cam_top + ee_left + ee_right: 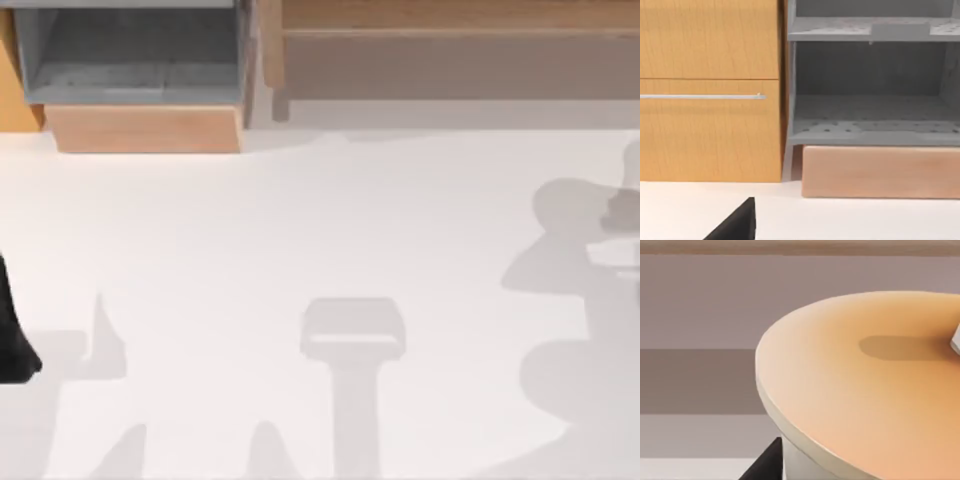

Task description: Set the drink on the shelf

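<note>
**A:** Where's the drink?

**B:** The drink [865,390] sits right up against my right wrist camera. I see a round orange top with a pale rim and a bit of pale side wall below it. From that top I judge it is standing upright.

**A:** Is the right gripper holding it?

**B:** A dark part of the right gripper [765,465] lies hard beside the cup wall. I cannot tell whether the gripper is clamped on the cup or spread around it. I'd guess it's carrying the cup, but that's a guess.

**A:** Which way is the shelf from there?

**B:** Straight ahead of the right wrist, past the drink, where horizontal brown planks run across the background. From above, the shelf [450,50] lies along the far edge of the table [320,220] on its right half. Its long axis runs left to right, and the upright post [272,50] is at its left end.

**A:** So the right arm is the nearer one?

**B:** I'd say so. The left arm [12,335] is at the table's left edge. The left gripper [737,225] faces the grey-lined box [130,60], and I cannot tell its state either.

**A:** Any room to move?

**B:** The tabletop before the shelf is bare. I'd watch the front plank's edge and stay right of the post.
</note>
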Robot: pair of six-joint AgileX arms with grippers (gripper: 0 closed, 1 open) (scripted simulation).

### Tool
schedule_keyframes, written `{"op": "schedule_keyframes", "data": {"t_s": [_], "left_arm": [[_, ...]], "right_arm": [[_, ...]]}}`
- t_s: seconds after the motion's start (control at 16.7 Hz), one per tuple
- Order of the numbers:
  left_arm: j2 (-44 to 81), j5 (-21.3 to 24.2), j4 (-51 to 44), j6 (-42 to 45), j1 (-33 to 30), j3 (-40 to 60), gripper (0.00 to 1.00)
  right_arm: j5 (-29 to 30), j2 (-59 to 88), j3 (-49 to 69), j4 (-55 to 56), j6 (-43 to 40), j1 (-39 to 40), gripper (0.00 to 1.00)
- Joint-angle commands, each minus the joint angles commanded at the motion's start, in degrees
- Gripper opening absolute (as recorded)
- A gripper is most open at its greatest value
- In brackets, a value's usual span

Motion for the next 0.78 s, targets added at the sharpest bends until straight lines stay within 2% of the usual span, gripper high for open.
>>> {"op": "schedule_keyframes", "data": {"t_s": [0.78], "left_arm": [[0.00,0.00,0.00,0.00,0.00,0.00,1.00]], "right_arm": [[-0.05,-2.17,-0.02,-2.18,0.10,-0.07,0.00]]}}
